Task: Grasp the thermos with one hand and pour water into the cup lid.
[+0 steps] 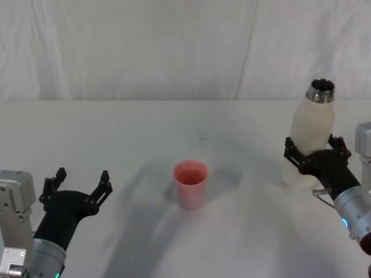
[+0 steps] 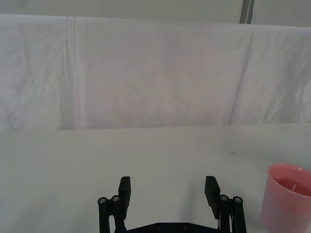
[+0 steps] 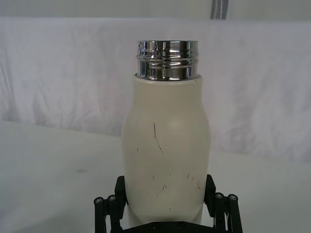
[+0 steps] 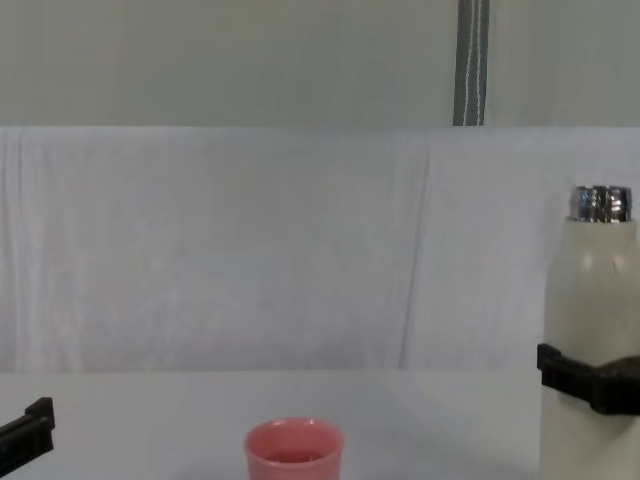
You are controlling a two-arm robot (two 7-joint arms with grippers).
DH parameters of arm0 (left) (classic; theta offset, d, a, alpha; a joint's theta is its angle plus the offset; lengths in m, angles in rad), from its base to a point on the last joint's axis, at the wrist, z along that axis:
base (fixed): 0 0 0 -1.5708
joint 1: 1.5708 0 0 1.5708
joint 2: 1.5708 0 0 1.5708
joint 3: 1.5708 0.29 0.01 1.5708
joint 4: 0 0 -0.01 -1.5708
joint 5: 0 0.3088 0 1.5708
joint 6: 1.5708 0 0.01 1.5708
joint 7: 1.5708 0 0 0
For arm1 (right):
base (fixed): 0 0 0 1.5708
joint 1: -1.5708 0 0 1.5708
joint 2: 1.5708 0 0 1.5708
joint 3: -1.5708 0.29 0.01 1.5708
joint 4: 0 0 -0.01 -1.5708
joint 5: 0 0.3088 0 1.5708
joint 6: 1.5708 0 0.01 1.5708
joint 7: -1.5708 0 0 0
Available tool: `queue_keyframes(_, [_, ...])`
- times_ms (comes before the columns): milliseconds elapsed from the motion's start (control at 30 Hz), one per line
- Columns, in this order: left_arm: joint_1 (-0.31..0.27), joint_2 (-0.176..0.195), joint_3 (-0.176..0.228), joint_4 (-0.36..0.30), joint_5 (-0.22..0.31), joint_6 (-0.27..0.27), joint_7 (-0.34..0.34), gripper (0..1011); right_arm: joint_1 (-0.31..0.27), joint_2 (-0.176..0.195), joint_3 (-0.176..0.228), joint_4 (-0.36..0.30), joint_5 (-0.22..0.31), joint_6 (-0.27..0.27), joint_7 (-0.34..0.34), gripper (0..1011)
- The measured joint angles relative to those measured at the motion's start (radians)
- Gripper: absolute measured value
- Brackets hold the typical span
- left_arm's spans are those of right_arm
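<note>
Across the whole scene runs a white table [image 1: 145, 133], backed by a draped white cloth [image 1: 145, 46]. At the table's right side stands the thermos [image 1: 310, 139], the tallest thing on it: a cream-white bottle with rounded shoulders, upright, its long axis vertical and its shiny threaded steel neck [image 3: 167, 59] pointing up, uncapped. From the head view the mouth is a dark opening; what is inside cannot be told. The right gripper [image 1: 316, 152] is closed around the thermos's lower body, a black finger [image 3: 120, 187] pressed to each side of the cream wall.

Near the left edge of the table, well apart from the thermos, the left gripper [image 1: 78, 185] hovers low with its fingers [image 2: 125, 190] spread wide and nothing between them.

Between the two grippers, toward the middle of the table, sits the cup lid [image 1: 191, 184], a small pink cup standing upright with its open mouth up. Its inside looks pink; whether it holds any water cannot be told.
</note>
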State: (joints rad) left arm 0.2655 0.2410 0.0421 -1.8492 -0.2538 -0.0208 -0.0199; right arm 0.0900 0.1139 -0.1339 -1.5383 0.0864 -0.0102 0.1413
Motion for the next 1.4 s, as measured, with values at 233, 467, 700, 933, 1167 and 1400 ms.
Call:
queue_keyframes(233, [0.000,0.000,0.000,0.000,0.000,0.000,0.000,1001,0.015,0.017,-0.010,-0.030,-0.029,0.025,0.000,960])
queue_keyframes(467, [0.000,0.000,0.000,0.000,0.000,0.000,0.000,1001,0.018,0.010,-0.009,-0.024,-0.025,0.018,-0.001,960])
queue_keyframes(700, [0.000,0.000,0.000,0.000,0.000,0.000,0.000,1001,0.025,0.026,-0.021,-0.020,-0.056,0.002,-0.001,960])
queue_keyframes(933, [0.000,0.000,0.000,0.000,0.000,0.000,0.000,1001,0.032,0.040,-0.025,-0.027,-0.080,0.001,0.004,960])
queue_keyframes(1167, [0.000,0.000,0.000,0.000,0.000,0.000,0.000,1001,0.048,0.065,-0.044,-0.038,-0.124,0.007,0.013,960])
queue_keyframes(1400, [0.000,0.000,0.000,0.000,0.000,0.000,0.000,1001,0.075,0.089,-0.073,-0.040,-0.192,0.024,0.019,960])
